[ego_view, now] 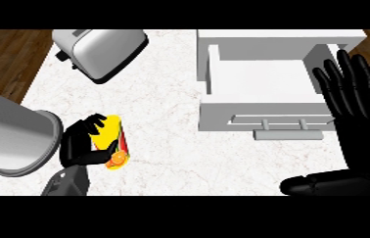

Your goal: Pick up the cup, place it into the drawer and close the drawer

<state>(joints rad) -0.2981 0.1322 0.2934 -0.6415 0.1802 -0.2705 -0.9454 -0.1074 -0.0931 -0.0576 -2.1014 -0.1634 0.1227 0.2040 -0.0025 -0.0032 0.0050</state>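
Head view shows left hand (81,146) curled around the cup (108,134), right hand (347,95) open, drawer (264,78) open: placing and closing remain.

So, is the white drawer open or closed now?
Open. The drawer is pulled out from its white cabinet, its inside shows from above, and nothing lies in it.

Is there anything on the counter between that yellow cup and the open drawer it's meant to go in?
Nothing visible. The left hand is curled round the cup, and only bare counter lies between it and the open drawer. The toaster sits farther back, off that path.
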